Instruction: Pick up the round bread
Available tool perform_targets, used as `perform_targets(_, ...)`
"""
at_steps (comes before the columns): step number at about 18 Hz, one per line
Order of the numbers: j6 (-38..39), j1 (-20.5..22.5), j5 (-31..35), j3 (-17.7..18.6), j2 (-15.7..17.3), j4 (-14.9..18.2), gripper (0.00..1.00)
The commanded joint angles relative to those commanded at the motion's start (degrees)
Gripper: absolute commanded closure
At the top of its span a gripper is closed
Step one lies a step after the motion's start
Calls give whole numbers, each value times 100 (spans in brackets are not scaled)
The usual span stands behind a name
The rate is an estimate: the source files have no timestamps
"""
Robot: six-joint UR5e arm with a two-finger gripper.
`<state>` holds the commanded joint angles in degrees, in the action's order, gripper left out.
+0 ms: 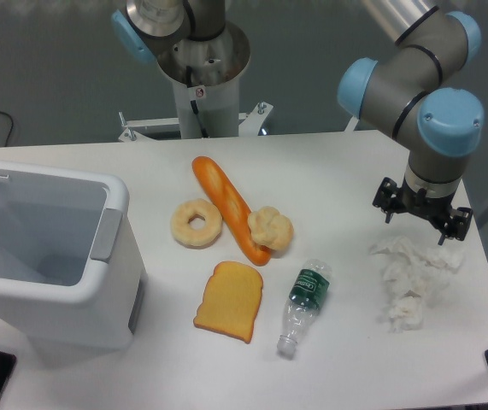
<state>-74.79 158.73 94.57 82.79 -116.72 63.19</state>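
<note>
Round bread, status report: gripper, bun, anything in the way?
Gripper open, empty, over tissue. Bun untouched, against baguette. Bottle nearby; top approach looks clear.

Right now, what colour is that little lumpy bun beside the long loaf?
The round bread is pale yellow, with a bumpy, knotted surface; the fixed camera shows it.

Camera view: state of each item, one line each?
round bread: on table, touching baguette, not grasped
baguette: lying diagonal
bagel: flat, left of baguette
toast slice: flat
bottle: on its side, looks empty
crumpled tissue: loose heap
bin: lid open
claw: open, above tissue, empty
</note>
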Motion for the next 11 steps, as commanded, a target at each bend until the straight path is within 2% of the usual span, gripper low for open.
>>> perform_targets(6,79,-18,-35,70,-61,-44,0)
perform_targets(11,193,-18,-132,658,-18,-465,0)
